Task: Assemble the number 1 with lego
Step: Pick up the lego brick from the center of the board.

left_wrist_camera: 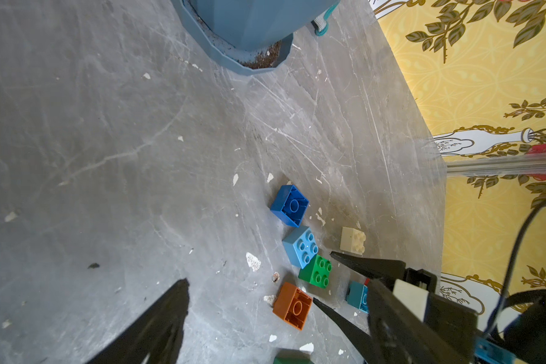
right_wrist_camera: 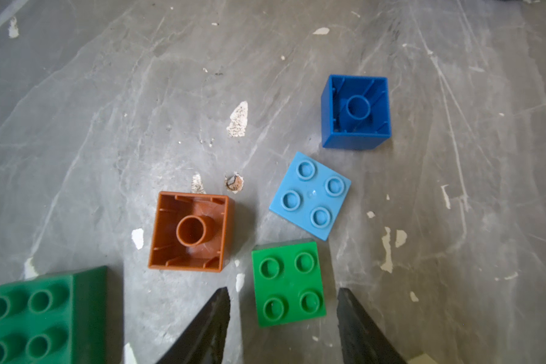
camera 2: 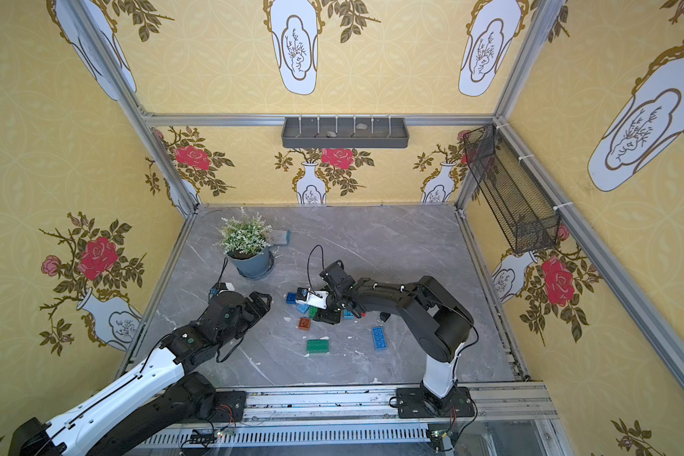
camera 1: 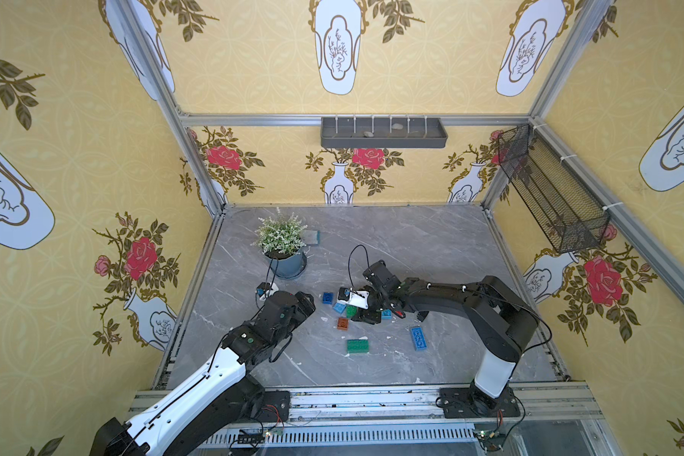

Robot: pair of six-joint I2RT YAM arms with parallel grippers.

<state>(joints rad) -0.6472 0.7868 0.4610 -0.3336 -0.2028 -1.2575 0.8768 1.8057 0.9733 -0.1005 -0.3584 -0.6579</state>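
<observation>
The lego lies loose mid-table. In both top views I see a dark blue square (camera 1: 327, 297), a light blue square (camera 1: 339, 307), an orange-brown square (camera 1: 342, 323), a long green brick (camera 1: 358, 346) and a long blue brick (camera 1: 419, 338). My right gripper (right_wrist_camera: 282, 302) is open and low, astride the green square brick (right_wrist_camera: 287, 283), with a gap on each side. The orange-brown square (right_wrist_camera: 191, 231) and the dark blue one (right_wrist_camera: 355, 110) lie studs down. A white square (left_wrist_camera: 353, 240) shows in the left wrist view. My left gripper (camera 1: 311, 302) hangs wide open and empty, left of the cluster.
A potted plant in a blue pot (camera 1: 287, 262) stands at the back left, with a small flat pad (camera 1: 311, 237) behind it. A grey shelf (camera 1: 384, 134) hangs on the back wall and a black mesh basket (camera 1: 549, 189) on the right wall. White chips speckle the tabletop.
</observation>
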